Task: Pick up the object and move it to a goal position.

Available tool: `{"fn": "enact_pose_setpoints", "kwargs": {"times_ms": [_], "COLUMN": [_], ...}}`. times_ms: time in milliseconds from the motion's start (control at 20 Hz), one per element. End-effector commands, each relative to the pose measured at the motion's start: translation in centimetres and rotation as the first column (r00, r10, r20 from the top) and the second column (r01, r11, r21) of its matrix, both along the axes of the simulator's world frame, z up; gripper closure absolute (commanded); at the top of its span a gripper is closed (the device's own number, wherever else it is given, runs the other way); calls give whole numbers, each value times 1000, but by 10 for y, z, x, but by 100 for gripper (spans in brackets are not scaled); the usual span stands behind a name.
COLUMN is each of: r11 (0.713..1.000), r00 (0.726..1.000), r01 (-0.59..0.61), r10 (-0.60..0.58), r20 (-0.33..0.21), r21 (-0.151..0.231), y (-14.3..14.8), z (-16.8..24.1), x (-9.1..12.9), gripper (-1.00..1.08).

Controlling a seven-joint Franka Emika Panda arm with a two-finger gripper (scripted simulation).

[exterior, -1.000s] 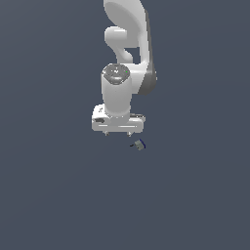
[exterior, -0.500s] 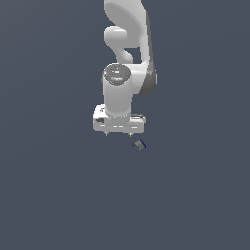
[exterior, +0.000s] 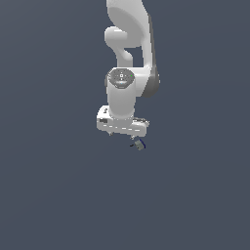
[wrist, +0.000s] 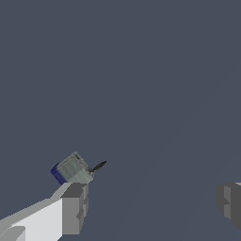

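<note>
The object (wrist: pixel 72 170) is a tiny grey lump with a blue edge and a thin black sliver sticking out of it. In the exterior view the object (exterior: pixel 139 144) lies just below the right end of the white hand. My gripper (wrist: pixel 150 200) is open, with its jaws wide apart and nothing between them. One grey fingertip (wrist: pixel 74 207) is right beside the object, and I cannot tell if they touch. The other fingertip (wrist: pixel 229 200) is far off to the side. In the exterior view the gripper (exterior: pixel 123 129) hangs under the white arm, its fingers mostly hidden by the hand.
The white arm (exterior: pixel 129 58) rises above the hand in the exterior view. A plain dark grey-blue surface (exterior: pixel 58 195) lies all around, with no other objects in view.
The hand has shifted slightly down and toward the exterior view's right, closer to the object. The object has not moved.
</note>
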State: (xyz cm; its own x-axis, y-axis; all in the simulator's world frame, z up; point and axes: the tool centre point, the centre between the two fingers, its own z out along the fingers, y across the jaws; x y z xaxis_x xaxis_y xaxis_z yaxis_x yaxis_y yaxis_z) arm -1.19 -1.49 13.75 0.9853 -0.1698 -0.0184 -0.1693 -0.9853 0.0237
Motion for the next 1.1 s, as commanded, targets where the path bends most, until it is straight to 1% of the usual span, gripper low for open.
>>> {"fn": "enact_pose_setpoints", "kwargs": {"times_ms": [0, 250, 500, 750, 1050], "r11": [999, 987, 959, 917, 848], "r00": [999, 987, 959, 917, 848], "r01": [47, 162, 282, 398, 529], "r10": [-47, -162, -282, -398, -529], "r20": [2, 5, 8, 11, 13], "r21": [2, 5, 9, 11, 14], "y": [5, 16, 28, 39, 52], "z": [-4, -14, -24, -34, -46], "x": [0, -1, -2, -4, -6], "gripper": [-92, -92, -92, -92, -92]}}
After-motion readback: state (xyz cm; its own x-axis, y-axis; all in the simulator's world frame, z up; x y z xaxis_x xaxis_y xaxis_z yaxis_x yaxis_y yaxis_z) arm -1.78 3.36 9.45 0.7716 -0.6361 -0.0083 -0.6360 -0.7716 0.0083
